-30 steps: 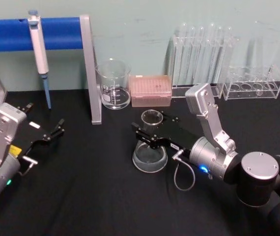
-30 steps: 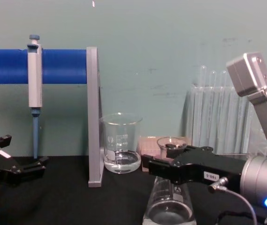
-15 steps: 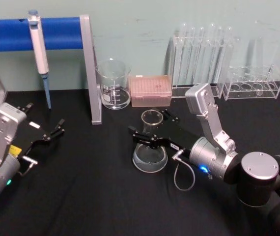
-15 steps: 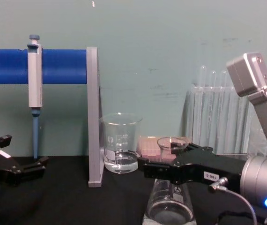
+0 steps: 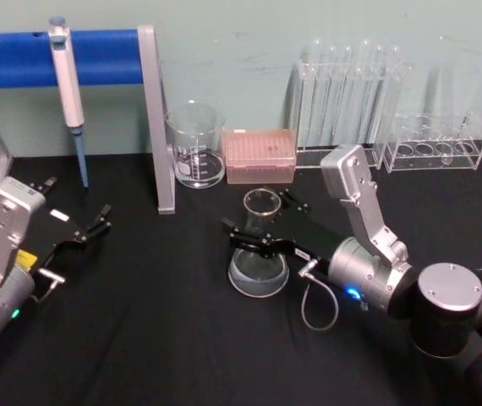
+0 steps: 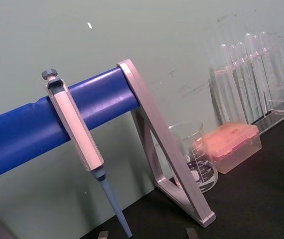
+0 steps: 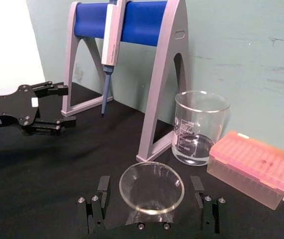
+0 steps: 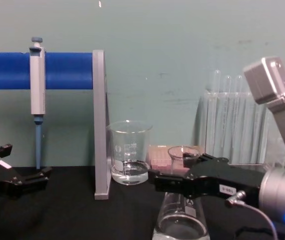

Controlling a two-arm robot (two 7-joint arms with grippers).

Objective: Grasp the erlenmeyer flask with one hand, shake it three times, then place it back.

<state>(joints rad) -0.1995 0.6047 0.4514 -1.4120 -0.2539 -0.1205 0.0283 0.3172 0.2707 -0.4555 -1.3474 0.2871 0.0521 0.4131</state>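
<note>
In the head view, your erlenmeyer flask point(image 5: 260, 254) stands upright on the black table point(image 5: 156, 338), in front of the pink tip box point(image 5: 259, 156) and a little to the right of the glass beaker point(image 5: 196, 144). Your right claw point(image 5: 256, 227) reaches in from the right, its two black jaws spread to either side of the flask's neck, one in front and one behind. Whether they touch the glass you cannot tell from here. Your left claw point(image 5: 93, 225) sits parked at the left of the table, near the foot of the blue pipette stand point(image 5: 152, 101), well apart from the flask, its fingers spread with nothing between them. The test tube rack point(image 5: 351, 93) stands at the back right.

In the left wrist view you see the pipette point(image 6: 79, 144) hanging on the blue stand, with the beaker and the tip box beyond it.

In the right wrist view, you look down on the flask's round rim point(image 7: 151, 186) sitting midway between the two black fingers point(image 7: 97, 201). A visible gap shows on both sides, so the jaws are spread and not pinching the glass. The left claw point(image 7: 65, 107) lies far off on the table.

In the chest view, the right claw point(image 8: 165, 181) crosses the flask point(image 8: 180, 212) just below its flared rim. Some clear liquid sits in the wide base, which rests on the table.
</note>
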